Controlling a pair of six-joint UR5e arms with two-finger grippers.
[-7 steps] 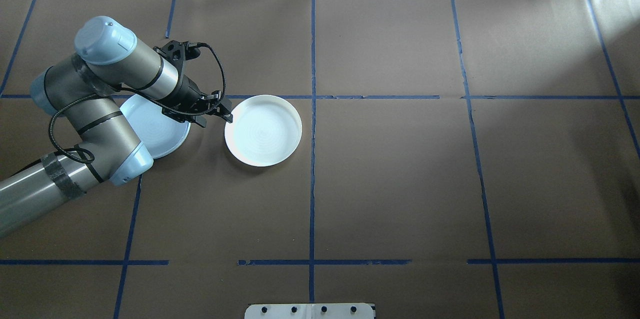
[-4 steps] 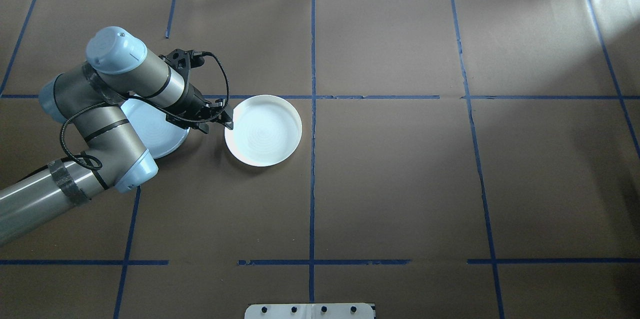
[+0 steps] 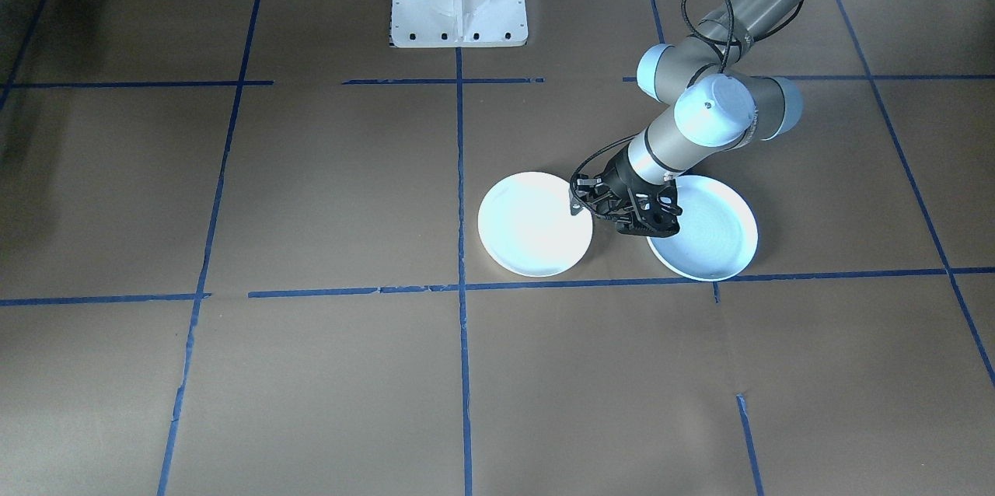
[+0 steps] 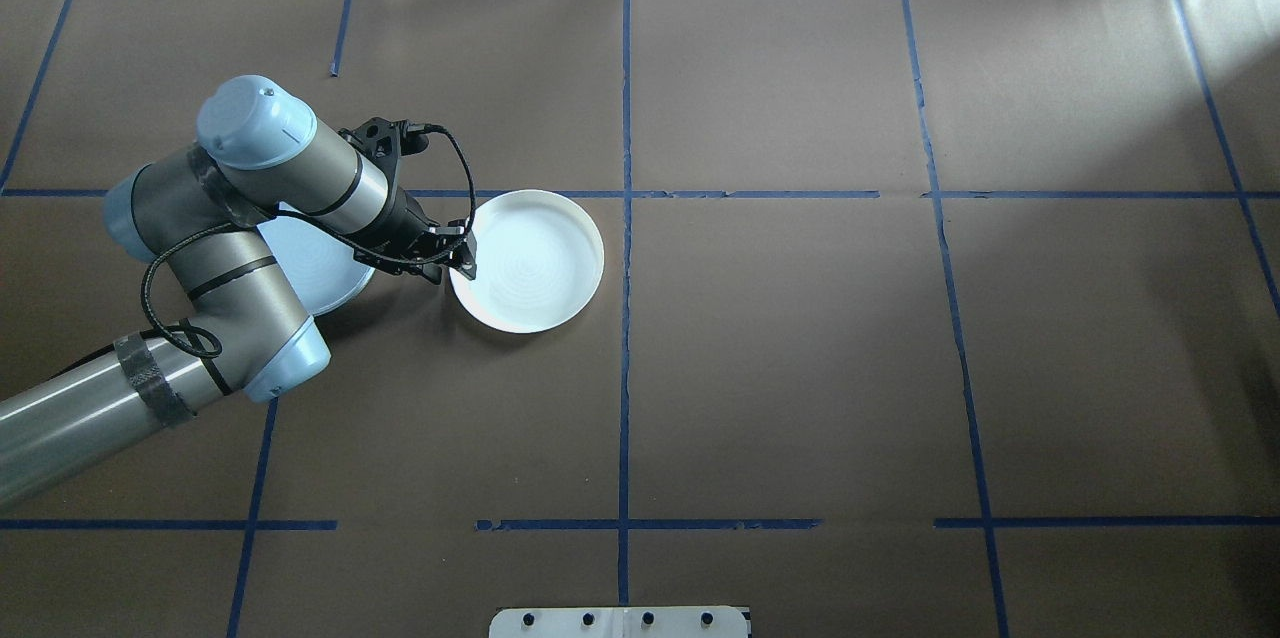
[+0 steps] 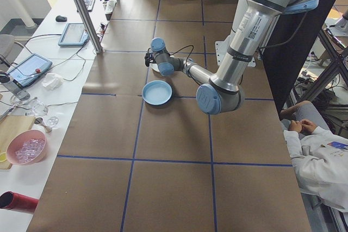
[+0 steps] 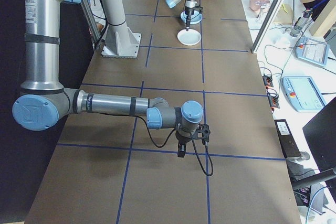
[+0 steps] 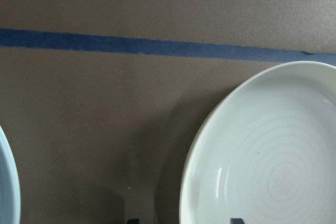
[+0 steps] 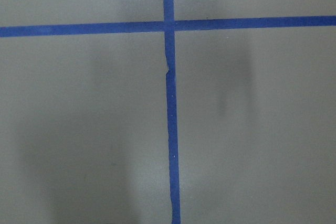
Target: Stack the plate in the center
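left end effector (image 4: 462,258) straddles white plate (image 4: 535,263) rim, spread.

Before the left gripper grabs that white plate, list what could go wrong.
1. The left gripper sits at the very edge of the white plate; a shallow bite on the rim may slip when lifted.
2. The plate lies flat on the table, so closing could push it sideways rather than grip it.
3. The light blue plate lies right beneath the wrist; a low swing might knock it.
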